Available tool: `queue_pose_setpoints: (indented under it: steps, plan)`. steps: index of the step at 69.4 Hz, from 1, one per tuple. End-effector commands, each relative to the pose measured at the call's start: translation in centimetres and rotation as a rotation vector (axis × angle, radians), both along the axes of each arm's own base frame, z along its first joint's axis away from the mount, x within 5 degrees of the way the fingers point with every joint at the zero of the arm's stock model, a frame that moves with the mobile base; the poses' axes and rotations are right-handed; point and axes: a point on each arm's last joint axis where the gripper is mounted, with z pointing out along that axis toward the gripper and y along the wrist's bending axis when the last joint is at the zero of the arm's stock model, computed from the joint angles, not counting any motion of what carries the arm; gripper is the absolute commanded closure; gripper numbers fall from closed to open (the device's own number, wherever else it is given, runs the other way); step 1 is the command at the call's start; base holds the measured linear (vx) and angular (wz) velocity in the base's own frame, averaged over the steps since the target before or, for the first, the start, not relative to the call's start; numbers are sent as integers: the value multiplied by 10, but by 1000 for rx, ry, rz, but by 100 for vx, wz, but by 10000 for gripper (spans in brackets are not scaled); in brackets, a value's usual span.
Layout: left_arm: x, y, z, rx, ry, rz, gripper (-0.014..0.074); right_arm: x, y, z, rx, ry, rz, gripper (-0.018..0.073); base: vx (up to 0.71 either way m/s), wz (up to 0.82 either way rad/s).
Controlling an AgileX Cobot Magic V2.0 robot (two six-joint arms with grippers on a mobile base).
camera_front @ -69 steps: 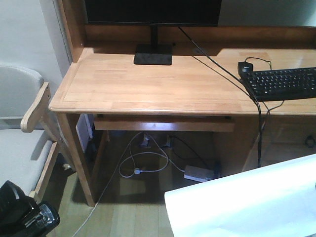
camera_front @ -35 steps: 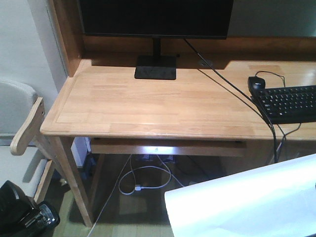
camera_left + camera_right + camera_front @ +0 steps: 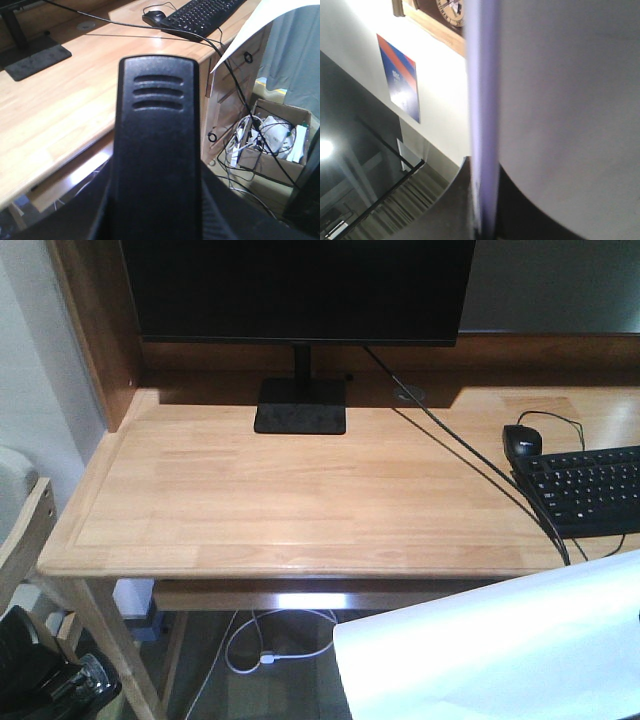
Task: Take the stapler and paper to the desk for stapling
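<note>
Just short of the front edge of the tabletop [image 3: 300, 500], the left gripper [image 3: 155, 220] clamps the stapler [image 3: 156, 140], its long axis aimed out over the tabletop, while the right gripper [image 3: 481, 222] pinches the paper [image 3: 500, 650] below that edge's right end, both apparently carried ready for setting down.

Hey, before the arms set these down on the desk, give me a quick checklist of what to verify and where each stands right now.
1. Grip of left gripper on stapler: ok, it fills the left wrist view.
2. Grip of right gripper on paper: ok, edge-on in the right wrist view.
3. Bare desk before the monitor stand: ok.
4. Right side uncluttered: not ok; cable, mouse and keyboard lie there.
5. Both items over the desk: not ok, short of its front edge in the front view.
</note>
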Motion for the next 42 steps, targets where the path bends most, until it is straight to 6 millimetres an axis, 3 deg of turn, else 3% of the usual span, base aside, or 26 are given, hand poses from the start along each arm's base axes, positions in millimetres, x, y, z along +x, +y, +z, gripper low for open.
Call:
queue_pose_setpoints:
  steps: [1,42]
  plan:
    - [3,0,17,-91,-71,32,603,-2,1,2,22,-34,20,565,21,-8]
    - [3,0,17,-91,-71,32,603,-1,1,2,21,-33,20,565,16,-2]
